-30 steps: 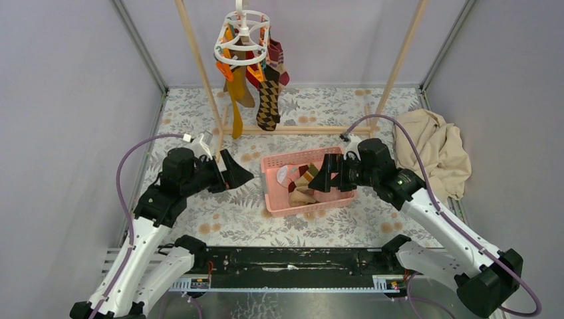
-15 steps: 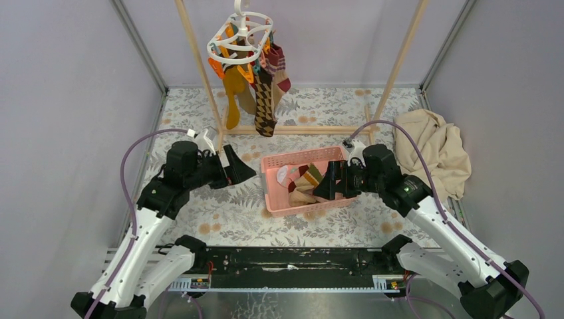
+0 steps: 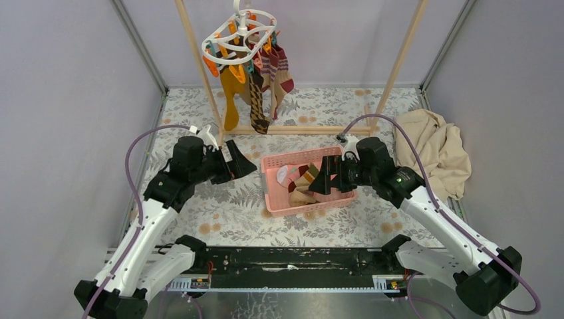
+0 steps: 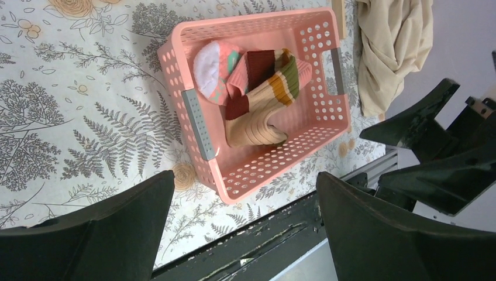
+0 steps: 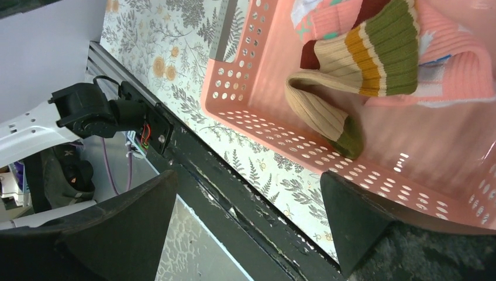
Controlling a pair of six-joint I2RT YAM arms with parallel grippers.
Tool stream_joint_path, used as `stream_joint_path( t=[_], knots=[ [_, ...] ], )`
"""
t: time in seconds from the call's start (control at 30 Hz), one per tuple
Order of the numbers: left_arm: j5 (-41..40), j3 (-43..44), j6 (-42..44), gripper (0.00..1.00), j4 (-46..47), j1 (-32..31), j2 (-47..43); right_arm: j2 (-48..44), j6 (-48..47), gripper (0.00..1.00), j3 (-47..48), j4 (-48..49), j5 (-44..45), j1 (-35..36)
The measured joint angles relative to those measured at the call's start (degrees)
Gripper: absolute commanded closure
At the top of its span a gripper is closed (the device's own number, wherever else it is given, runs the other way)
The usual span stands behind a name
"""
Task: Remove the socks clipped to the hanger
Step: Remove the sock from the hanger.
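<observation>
The white ring hanger (image 3: pixel 238 34) hangs tilted from the wooden rack at the top of the top view. Mustard (image 3: pixel 230 93), argyle (image 3: pixel 258 100) and maroon-striped (image 3: pixel 282 66) socks hang clipped to it. Several loose socks lie in the pink basket (image 3: pixel 274 205), among them a striped one (image 4: pixel 270 93) (image 5: pixel 374 41). My left gripper (image 3: pixel 241 165) is open and empty, just left of the basket. My right gripper (image 3: pixel 322 179) is open and empty, over the basket's right half.
A beige cloth (image 3: pixel 433 149) lies at the right; it also shows in the left wrist view (image 4: pixel 392 41). The wooden rack's posts (image 3: pixel 199 73) and floor bar (image 3: pixel 306 129) stand behind the basket. The black front rail (image 3: pixel 286 259) runs along the near edge.
The hanger has swung and turned to the left, its socks swinging with it. My left gripper has shifted slightly; the right gripper has stayed open over the basket.
</observation>
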Motion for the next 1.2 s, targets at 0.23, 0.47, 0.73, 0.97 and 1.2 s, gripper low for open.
stream_joint_path(
  t=[0.23,0.47,0.73,0.97,1.2],
  knots=[
    [-1.27,-0.04,-1.11,0.01,2.05,-0.68,1.38,-0.81,2.89,0.00,-6.88,2.47,-1.90,0.00],
    [-1.11,-3.15,-3.34,0.01,7.58,-0.70,-1.88,-6.86,2.54,0.00,-8.11,2.21,-1.73,0.00],
    [1.03,-7.23,-4.37,0.01,7.45,-0.70,-2.34,-13.31,6.16,0.00,-14.21,2.69,-1.57,0.00],
    [1.90,-6.10,-4.24,0.01,6.03,-0.70,-1.95,-14.21,9.84,0.00,-15.54,2.71,-3.08,0.00],
    [1.92,-1.62,-3.39,0.01,6.16,-0.70,-0.44,-19.41,11.96,0.00,-16.26,3.08,-2.56,0.00]
  ],
)
